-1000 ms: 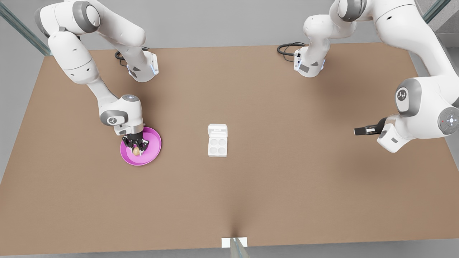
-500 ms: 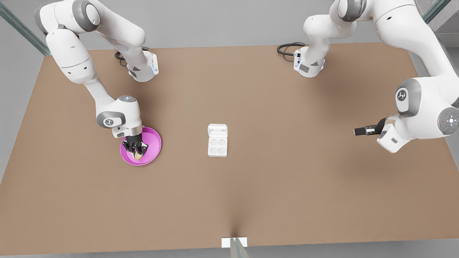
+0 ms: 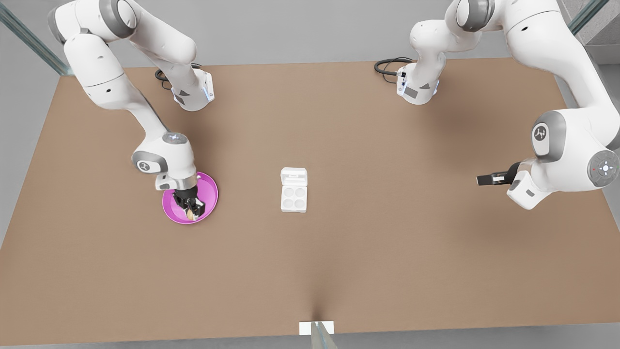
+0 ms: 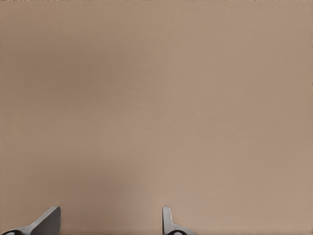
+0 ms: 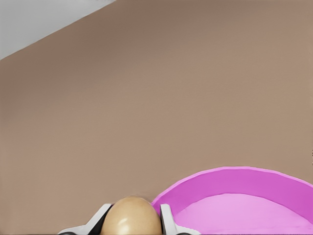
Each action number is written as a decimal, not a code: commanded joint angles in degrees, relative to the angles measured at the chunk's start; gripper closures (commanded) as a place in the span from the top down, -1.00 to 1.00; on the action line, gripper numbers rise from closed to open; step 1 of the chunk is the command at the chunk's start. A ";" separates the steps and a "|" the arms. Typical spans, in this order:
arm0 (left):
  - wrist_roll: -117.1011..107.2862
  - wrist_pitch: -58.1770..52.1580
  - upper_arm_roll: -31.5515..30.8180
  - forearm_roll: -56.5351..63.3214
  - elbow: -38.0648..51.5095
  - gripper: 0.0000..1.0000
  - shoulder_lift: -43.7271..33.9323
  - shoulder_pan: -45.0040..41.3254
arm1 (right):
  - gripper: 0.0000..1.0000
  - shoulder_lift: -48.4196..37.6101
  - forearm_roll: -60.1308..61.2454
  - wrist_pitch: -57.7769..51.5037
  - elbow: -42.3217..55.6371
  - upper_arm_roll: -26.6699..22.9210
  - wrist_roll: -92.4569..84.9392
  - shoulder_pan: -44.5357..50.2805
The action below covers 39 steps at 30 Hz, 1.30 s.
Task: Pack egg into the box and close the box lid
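The tan egg (image 3: 190, 214) is pinched between the fingers of my right gripper (image 3: 192, 209), which hangs over the pink plate at the front view's left. In the right wrist view the egg (image 5: 132, 217) sits between the two fingertips, with my right gripper (image 5: 133, 210) shut on it. The white box (image 3: 293, 196) lies at the table's middle with its four cups bare. Its lid (image 3: 293, 174) is folded back flat on the far side. My left gripper (image 3: 482, 180) waits at the front view's right, pointing sideways above the table, and in its own wrist view my left gripper (image 4: 110, 211) stands open.
The round pink plate (image 3: 208, 191) lies under the right gripper, and its rim (image 5: 230, 172) shows in the right wrist view. Both arm bases and black cables (image 3: 387, 65) stand at the table's far edge. A small white tab (image 3: 306, 328) marks the near edge.
The right gripper has closed on the egg and turned, shifting slightly toward the front view's right over the plate. The left arm has barely moved.
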 commanded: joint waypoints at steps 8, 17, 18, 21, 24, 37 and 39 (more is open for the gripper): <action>0.00 0.09 0.00 0.34 0.00 1.00 0.26 0.00 | 0.34 -1.26 60.95 -35.74 22.89 24.76 -21.81 0.32; 0.00 0.09 0.09 0.52 -0.09 1.00 0.96 0.00 | 0.33 5.15 53.13 -25.99 17.53 25.82 -19.78 4.89; 0.00 0.09 0.09 0.52 0.00 1.00 0.96 0.00 | 0.33 6.12 52.61 -23.44 17.71 23.01 -19.78 6.91; 0.00 0.09 0.09 0.52 0.00 1.00 0.96 0.00 | 0.33 13.06 48.39 -22.65 23.42 16.50 -16.80 16.05; 0.00 0.09 0.09 0.52 -0.09 1.00 0.96 0.00 | 0.33 15.70 48.04 -21.33 25.53 14.65 -16.71 19.91; 0.00 0.09 0.09 0.60 -0.09 1.00 1.40 0.00 | 1.00 19.13 36.52 -20.89 20.69 12.19 -15.21 21.68; 0.00 0.09 0.09 0.60 -0.09 1.00 1.40 0.00 | 1.00 19.04 36.34 -20.89 20.52 11.75 -15.39 21.33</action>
